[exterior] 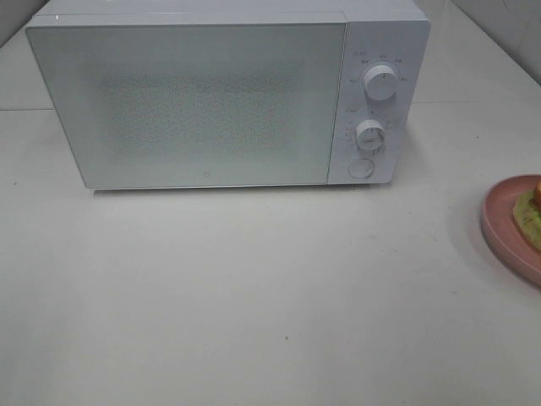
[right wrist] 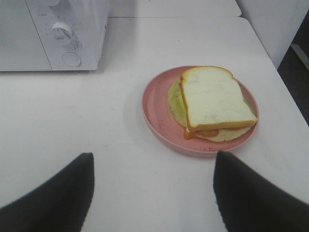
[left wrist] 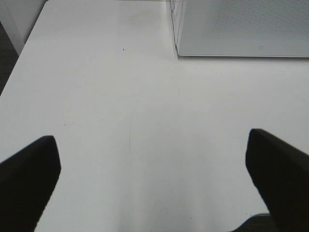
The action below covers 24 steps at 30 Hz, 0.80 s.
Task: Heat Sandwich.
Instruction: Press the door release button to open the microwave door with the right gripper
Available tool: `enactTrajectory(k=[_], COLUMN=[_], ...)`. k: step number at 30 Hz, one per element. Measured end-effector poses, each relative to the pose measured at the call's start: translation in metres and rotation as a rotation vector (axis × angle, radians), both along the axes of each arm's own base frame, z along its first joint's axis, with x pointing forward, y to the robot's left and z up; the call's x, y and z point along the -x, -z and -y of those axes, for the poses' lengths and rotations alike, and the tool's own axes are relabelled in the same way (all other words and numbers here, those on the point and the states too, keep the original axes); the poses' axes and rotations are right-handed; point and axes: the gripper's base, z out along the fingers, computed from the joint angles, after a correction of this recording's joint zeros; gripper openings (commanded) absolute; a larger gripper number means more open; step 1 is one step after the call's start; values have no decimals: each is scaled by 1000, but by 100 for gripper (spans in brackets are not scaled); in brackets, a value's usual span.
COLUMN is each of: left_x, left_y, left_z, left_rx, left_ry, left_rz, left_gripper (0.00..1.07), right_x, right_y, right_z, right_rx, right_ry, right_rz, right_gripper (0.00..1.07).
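The sandwich [right wrist: 215, 101], white bread with a tan crust and pale green filling, lies on a round pink plate [right wrist: 159, 113]. In the exterior high view only a sliver of the sandwich [exterior: 529, 213] and the plate [exterior: 500, 222] shows at the right edge. My right gripper [right wrist: 153, 186] is open, hovering short of the plate with nothing between its fingers. My left gripper [left wrist: 152, 171] is wide open over bare white table, near the microwave's front left corner. The white microwave [exterior: 224, 97] stands at the back with its door closed.
The microwave has two round knobs [exterior: 381, 85] and a round button [exterior: 361, 168] on its right panel. The white table [exterior: 254, 296] spreads in front of it. In the right wrist view the table's edge [right wrist: 285, 92] runs just beyond the plate.
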Motion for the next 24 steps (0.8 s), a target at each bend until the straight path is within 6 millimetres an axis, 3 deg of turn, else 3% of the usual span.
enactTrajectory(k=[24], left_x=[0], left_y=[0], left_z=[0], left_rx=[0], left_ry=[0], left_rz=[0], left_gripper=[100], right_x=[1], right_y=[-3], right_z=[0], right_rx=[0], right_ry=[0], right_rz=[13], right_gripper=[69])
